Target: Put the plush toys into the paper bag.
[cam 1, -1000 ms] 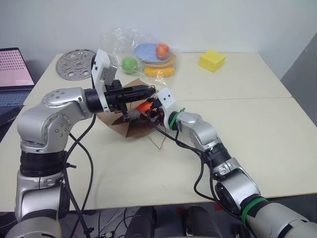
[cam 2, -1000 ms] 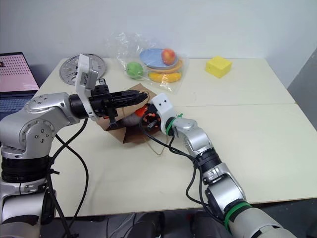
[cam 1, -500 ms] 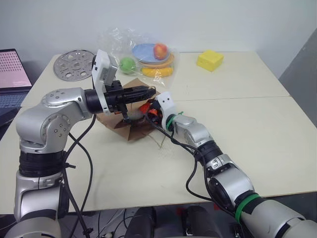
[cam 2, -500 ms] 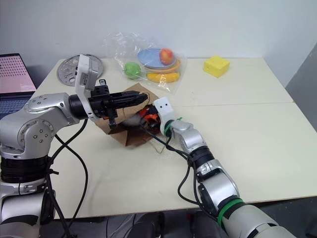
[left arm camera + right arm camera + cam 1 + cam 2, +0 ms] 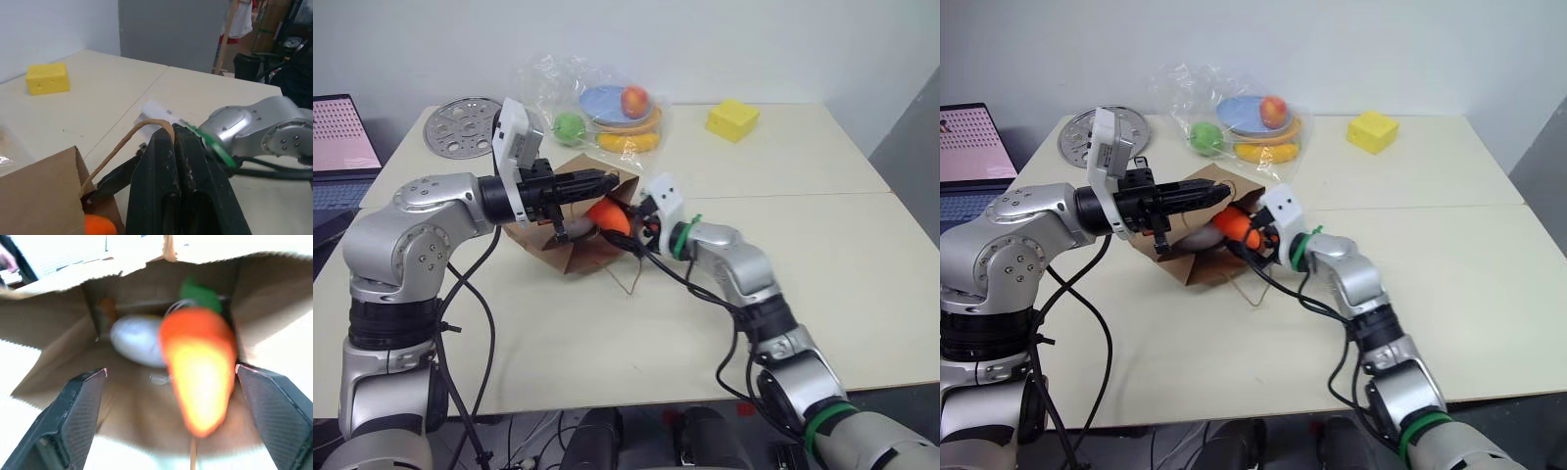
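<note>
The brown paper bag (image 5: 58, 298) is lying open-mouthed before the right gripper (image 5: 168, 426). The orange carrot (image 5: 198, 367) is sitting between its spread fingers, the white egg (image 5: 134, 340) deeper inside.

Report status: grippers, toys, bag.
Left gripper shut on paper bag handle. Right gripper open at bag mouth. Carrot and egg inside, carrot tip poking out. Nothing in the way.
</note>
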{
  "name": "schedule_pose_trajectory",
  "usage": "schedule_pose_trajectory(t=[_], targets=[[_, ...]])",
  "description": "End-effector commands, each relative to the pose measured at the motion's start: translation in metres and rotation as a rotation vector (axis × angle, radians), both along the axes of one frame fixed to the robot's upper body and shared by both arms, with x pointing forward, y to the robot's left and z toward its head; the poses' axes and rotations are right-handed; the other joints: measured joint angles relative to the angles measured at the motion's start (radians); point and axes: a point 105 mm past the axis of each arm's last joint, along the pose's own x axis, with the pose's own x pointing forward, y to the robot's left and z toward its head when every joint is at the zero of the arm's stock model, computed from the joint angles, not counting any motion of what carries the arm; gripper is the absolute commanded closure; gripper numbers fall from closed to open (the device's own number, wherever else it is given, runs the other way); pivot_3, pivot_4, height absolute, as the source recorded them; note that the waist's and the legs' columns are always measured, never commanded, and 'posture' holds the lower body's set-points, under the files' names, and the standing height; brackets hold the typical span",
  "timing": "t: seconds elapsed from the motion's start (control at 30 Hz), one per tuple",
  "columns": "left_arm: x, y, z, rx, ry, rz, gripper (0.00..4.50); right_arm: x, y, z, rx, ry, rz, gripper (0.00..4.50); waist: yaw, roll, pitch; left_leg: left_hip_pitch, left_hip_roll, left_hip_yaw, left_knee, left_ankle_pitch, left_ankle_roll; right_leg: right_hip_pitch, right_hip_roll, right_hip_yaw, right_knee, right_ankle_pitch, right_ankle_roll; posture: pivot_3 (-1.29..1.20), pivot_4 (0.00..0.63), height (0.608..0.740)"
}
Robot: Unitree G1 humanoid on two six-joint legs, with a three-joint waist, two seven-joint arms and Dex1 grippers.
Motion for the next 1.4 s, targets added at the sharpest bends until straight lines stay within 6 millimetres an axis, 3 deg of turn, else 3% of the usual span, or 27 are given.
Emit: schedule_pose_trajectory(t=[0.03,0.13,0.27,0.43,0.57,0.7,0.93,1.03,1.2,1.4], targets=[[-0.001,0.005,0.011,-0.003,-0.051,0.011,4.5,-0.019,-0.006,0.025,0.042,-0.046,0.073,0.02,0.0,0.0,0.0,0.0,0.0,0.0,0.0,0.0,0.0,0.0,0.0,0.0,0.0,0.0,0.0,0.0,0.15,0.74],[-0.001,0.006,0.011,-0.003,-0.052,0.013,4.5,-0.042,-0.015,0.026,0.035,-0.011,0.165,0.02,-0.002,0.0,0.0,0.0,0.0,0.0,0.0,0.0,0.0,0.0,0.0,0.0,0.0,0.0,0.0,0.0,0.15,0.74],[0.001,0.006,0.011,-0.005,-0.056,0.015,4.5,-0.075,-0.007,-0.002,-0.047,0.086,0.31,0.02,-0.002,0.0,0.0,0.0,0.0,0.0,-0.001,0.0,0.0,0.0,0.0,0.0,0.0,0.0,0.0,0.0,0.15,0.74],[0.001,0.004,0.011,-0.006,-0.06,0.011,4.5,-0.07,0.009,-0.031,-0.113,0.116,0.263,0.02,-0.003,0.0,0.0,0.0,0.0,0.0,0.0,0.0,0.0,0.0,0.0,0.0,0.0,0.0,0.0,0.0,0.15,0.74],[0.0,0.004,0.011,-0.003,-0.063,0.015,4.5,-0.062,0.014,-0.04,-0.158,0.089,0.227,0.02,0.0,0.0,0.0,0.0,0.0,0.0,0.001,0.0,0.0,0.0,0.0,0.0,-0.001,0.0,0.0,0.0,0.15,0.74],[-0.002,0.006,0.011,-0.003,-0.063,0.021,4.5,-0.061,0.013,-0.041,-0.165,0.047,0.246,0.89,0.002,0.0,0.0,0.0,0.0,0.0,0.0,0.0,0.0,0.0,0.0,0.0,-0.001,0.0,0.0,0.0,0.15,0.74],[-0.003,0.009,0.011,-0.004,-0.068,0.036,4.5,-0.055,0.003,-0.034,-0.156,0.009,0.236,3.57,0.001,0.0,0.0,0.0,0.0,0.0,0.0,0.0,0.0,0.0,0.0,0.0,-0.001,0.0,0.0,0.0,0.15,0.74],[-0.003,0.01,0.012,-0.004,-0.075,0.043,4.5,-0.053,0.0,-0.021,-0.126,-0.02,0.245,4.47,0.001,0.0,0.0,0.0,0.0,0.0,0.0,0.0,0.0,0.0,0.0,0.0,-0.001,0.0,0.0,0.0,0.15,0.74],[0.001,0.018,0.022,-0.018,-0.107,0.075,4.5,-0.051,-0.014,0.047,0.058,-0.13,0.26,4.47,0.001,0.0,0.0,0.0,0.0,0.0,0.0,0.0,0.0,0.0,0.0,0.0,-0.001,0.0,0.0,0.0,0.15,0.74],[0.01,0.028,0.032,-0.049,-0.15,0.128,4.5,-0.072,-0.011,0.088,0.091,-0.203,0.392,4.47,0.001,0.0,0.0,0.0,0.0,-0.001,-0.001,0.0,0.0,0.0,0.0,-0.001,-0.002,0.0,0.0,0.0,0.15,0.74]])
